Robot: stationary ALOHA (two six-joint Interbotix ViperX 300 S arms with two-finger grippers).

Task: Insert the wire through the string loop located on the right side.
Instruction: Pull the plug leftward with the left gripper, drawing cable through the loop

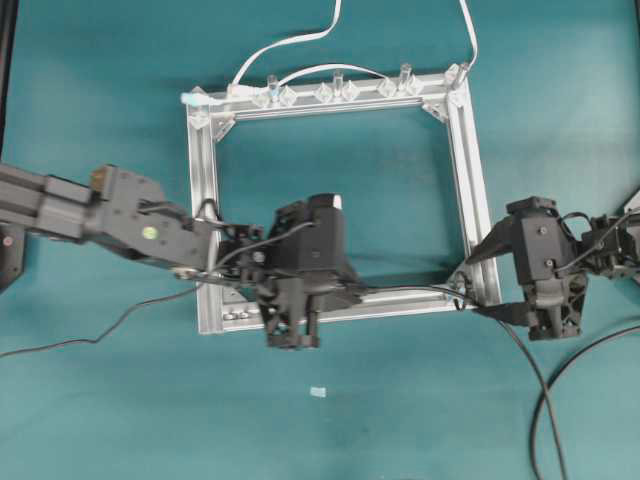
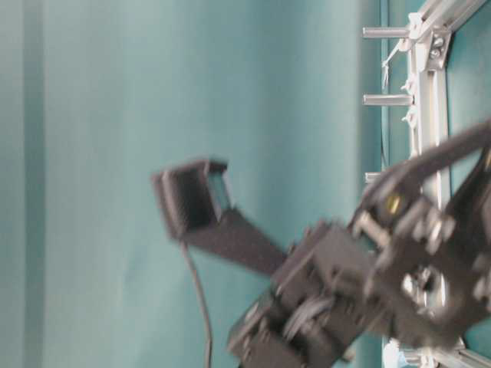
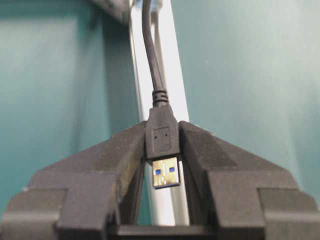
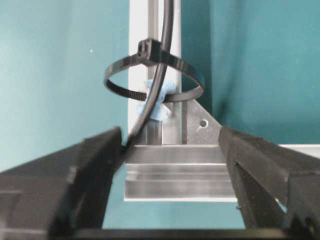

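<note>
The wire (image 1: 400, 290) is a thin black cable lying along the frame's bottom bar. Its black plug (image 3: 162, 137), with a silver tip (image 3: 166, 172), is pinched between the fingers of my left gripper (image 3: 162, 145), which is shut on it over that bar (image 1: 345, 290). The string loop (image 4: 155, 80), a thin black ring, stands on the frame's lower right corner (image 1: 459, 283). The wire (image 4: 167, 35) passes through the ring and rests against the left finger (image 4: 107, 150) of my right gripper (image 4: 170, 140). This gripper is open beside that corner (image 1: 476, 288), with nothing held.
The silver aluminium frame (image 1: 205, 200) is a square on the teal cloth. Clear clips (image 1: 335, 90) line its top bar, and a white cable (image 1: 300, 42) runs through them. Past the loop the wire trails to the front right (image 1: 540, 400). The table-level view is blurred.
</note>
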